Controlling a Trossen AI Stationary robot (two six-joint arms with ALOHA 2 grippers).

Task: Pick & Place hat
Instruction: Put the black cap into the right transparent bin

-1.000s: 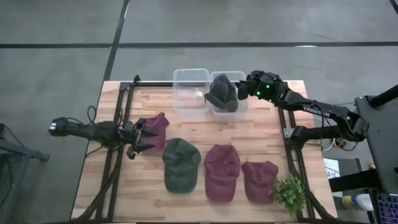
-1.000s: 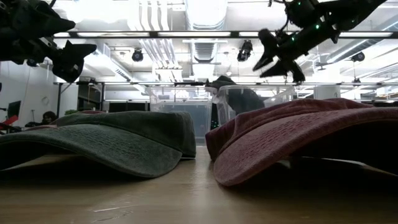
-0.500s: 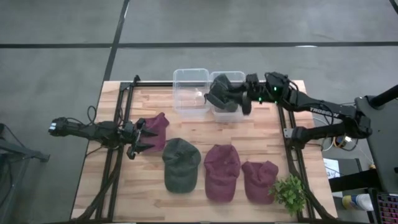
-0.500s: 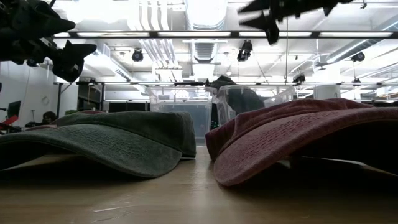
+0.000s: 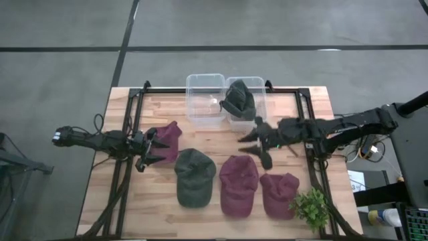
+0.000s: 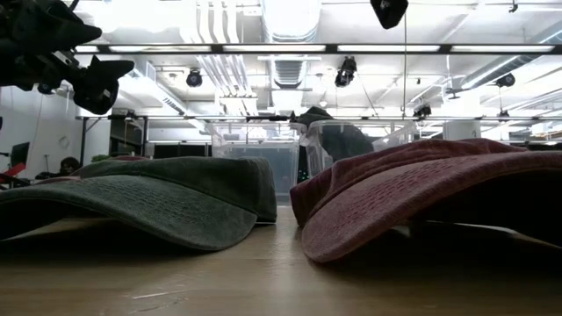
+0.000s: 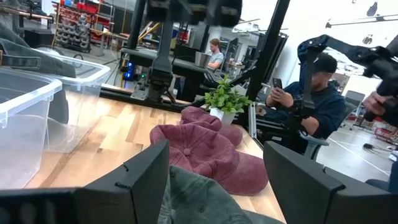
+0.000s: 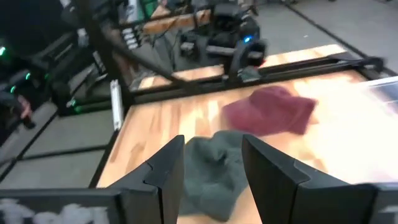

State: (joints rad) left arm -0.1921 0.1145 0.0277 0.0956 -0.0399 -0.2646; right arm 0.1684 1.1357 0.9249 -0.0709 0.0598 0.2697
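While the right hand (image 5: 257, 144) hangs empty, fingers parted, a green hat (image 5: 239, 99) lies beyond it in a bin (image 5: 261, 83); left hand (image 5: 148, 153) wide

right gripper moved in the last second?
Yes. The right gripper was over the right-hand bin holding the green hat; it now sits nearer the front of the table, empty, above the maroon hats.

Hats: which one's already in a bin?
The dark green hat in the right-hand clear bin. The other green hat and the three maroon ones lie on the table.
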